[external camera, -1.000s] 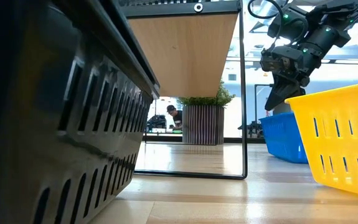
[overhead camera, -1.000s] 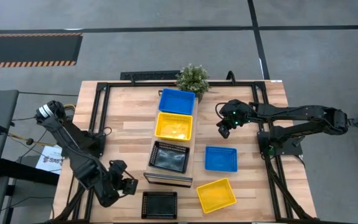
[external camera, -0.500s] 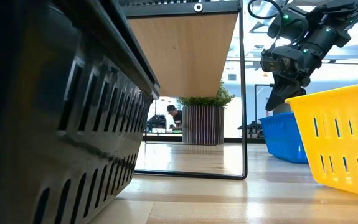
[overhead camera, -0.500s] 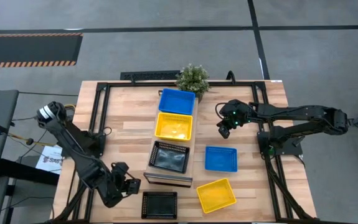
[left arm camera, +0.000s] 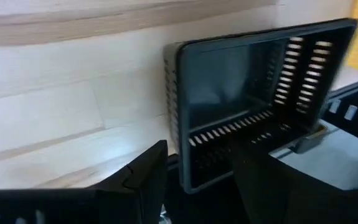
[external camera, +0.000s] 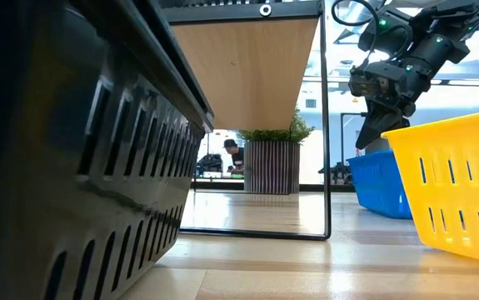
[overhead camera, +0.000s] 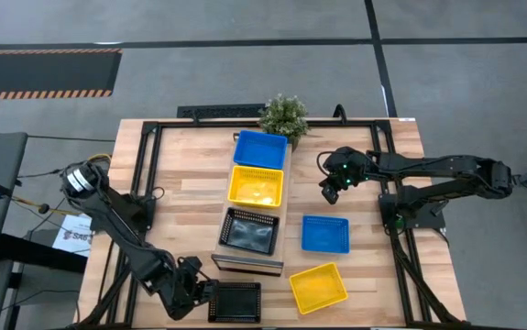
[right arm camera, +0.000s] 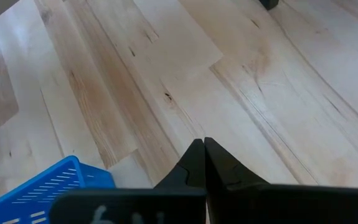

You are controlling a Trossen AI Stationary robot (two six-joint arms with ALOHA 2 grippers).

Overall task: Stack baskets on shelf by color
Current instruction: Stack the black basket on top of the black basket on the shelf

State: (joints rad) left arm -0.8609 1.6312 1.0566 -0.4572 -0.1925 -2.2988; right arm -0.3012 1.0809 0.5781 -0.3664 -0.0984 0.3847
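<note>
- As seen from above, the left gripper [overhead camera: 197, 295] sits just beside the loose black basket [overhead camera: 235, 301] at the table's near edge; the shelf [overhead camera: 252, 206] carries a blue basket [overhead camera: 260, 149], a yellow basket [overhead camera: 256, 186] and a black one [overhead camera: 249, 230]. A loose blue basket [overhead camera: 324, 234] and a loose yellow basket [overhead camera: 318, 287] lie on the tabletop [overhead camera: 190, 174]. The right gripper [overhead camera: 328, 193] waits above bare wood.
- At table height, the right gripper [external camera: 378, 127] hangs clear of the blue basket [external camera: 381, 183].
- From the left wrist, the fingers [left arm camera: 144, 177] stand apart, astride the black basket's [left arm camera: 253, 112] near wall, nothing clasped. Judgement: light, thin slotted plastic, somewhat flexible and smooth; the rim of that wall is the soundest hold.
- From the right wrist, the fingers [right arm camera: 194, 163] are pressed together, empty.
</note>
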